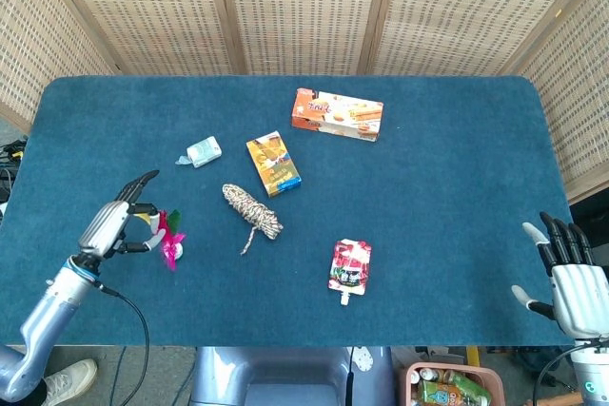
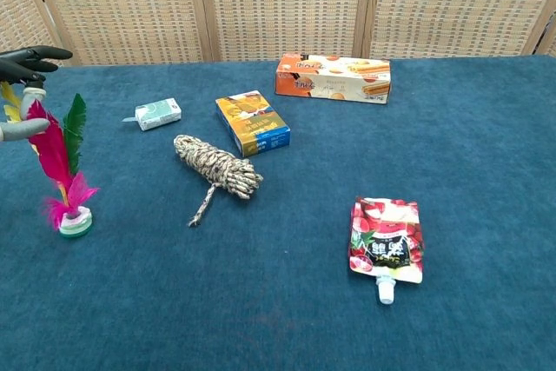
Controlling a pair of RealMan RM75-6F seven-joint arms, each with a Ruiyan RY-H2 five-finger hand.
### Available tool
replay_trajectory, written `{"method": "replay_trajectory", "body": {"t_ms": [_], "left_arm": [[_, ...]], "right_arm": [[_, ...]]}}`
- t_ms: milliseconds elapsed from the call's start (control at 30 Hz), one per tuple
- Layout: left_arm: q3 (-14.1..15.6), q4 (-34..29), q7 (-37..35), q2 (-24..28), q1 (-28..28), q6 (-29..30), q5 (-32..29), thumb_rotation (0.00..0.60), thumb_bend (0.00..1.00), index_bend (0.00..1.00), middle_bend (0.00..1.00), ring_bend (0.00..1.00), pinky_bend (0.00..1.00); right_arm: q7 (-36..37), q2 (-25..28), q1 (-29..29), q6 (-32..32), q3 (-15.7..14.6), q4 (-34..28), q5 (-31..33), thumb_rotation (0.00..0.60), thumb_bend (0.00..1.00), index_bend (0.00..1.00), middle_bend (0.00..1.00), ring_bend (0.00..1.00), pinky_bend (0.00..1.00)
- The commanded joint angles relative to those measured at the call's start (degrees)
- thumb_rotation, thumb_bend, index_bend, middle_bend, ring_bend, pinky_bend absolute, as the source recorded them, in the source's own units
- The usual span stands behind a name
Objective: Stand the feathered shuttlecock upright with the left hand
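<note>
The feathered shuttlecock (image 2: 62, 162) stands upright on its white and green base, its pink, green and yellow feathers pointing up; the head view shows the shuttlecock (image 1: 170, 237) near the table's left front. My left hand (image 1: 113, 226) is just to its left, thumb and index finger by the feathers. In the chest view the left hand (image 2: 23, 84) is cut off by the frame edge, its fingertips close by the feather tops; whether they touch is unclear. My right hand (image 1: 572, 278) hangs off the table's front right corner, fingers apart and holding nothing.
On the blue table (image 1: 447, 187) lie a coiled rope (image 1: 252, 210), a yellow box (image 1: 273, 164), an orange biscuit box (image 1: 338, 114), a small tissue pack (image 1: 203, 151) and a red drink pouch (image 1: 349, 267). Wicker screens stand behind.
</note>
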Motion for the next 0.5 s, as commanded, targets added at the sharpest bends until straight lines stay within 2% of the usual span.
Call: {"method": "replay_trajectory", "body": {"t_ms": [33, 167, 267, 333, 400, 500], "left_arm": [[0.57, 0.66, -0.16, -0.70, -0.13, 0.35, 0.53, 0.600, 0.43, 0.70, 0.00, 0.00, 0.00], [1.61, 1.21, 0.60, -1.16, 0.24, 1.03, 1.15, 0.600, 0.44, 0.66, 0.00, 0.00, 0.00], [2.67, 0.70, 0.05, -0.63, 0.86, 2.09, 2.15, 0.600, 0.30, 0.40, 0.00, 0.00, 0.00], [3.13, 0.55, -0.13, -0.29, 1.53, 3.70, 2.97, 0.600, 0.12, 0.11, 0.00, 0.00, 0.00], [3.52, 0.48, 0.09, 0.07, 2.34, 5.58, 3.74, 0.600, 0.04, 0.01, 0.00, 0.00, 0.00], [4.01, -0.27, 0.34, 1.16, 3.74, 8.37, 4.44, 0.600, 0.01, 0.00, 0.00, 0.00, 0.00]], "right_arm": [[0.03, 0.01, -0.01, 0.03, 0.01, -0.04, 0.00, 0.600, 0.00, 0.00, 0.00, 0.00, 0.00], [0.28, 0.15, -0.09, 0.22, 0.05, -0.14, -0.04, 0.600, 0.00, 0.00, 0.00, 0.00, 0.00], [0.60, 0.27, -0.20, 0.52, 0.01, -0.21, -0.30, 0.600, 0.00, 0.00, 0.00, 0.00, 0.00], [0.79, 0.35, -0.25, 0.68, -0.04, -0.26, -0.51, 0.600, 0.00, 0.00, 0.00, 0.00, 0.00], [1.09, 0.47, -0.32, 0.86, -0.09, -0.34, -0.70, 0.600, 0.00, 0.00, 0.00, 0.00, 0.00], [1.61, 0.70, -0.49, 1.30, -0.21, -0.49, -1.17, 0.600, 0.00, 0.00, 0.00, 0.00, 0.00]]}}
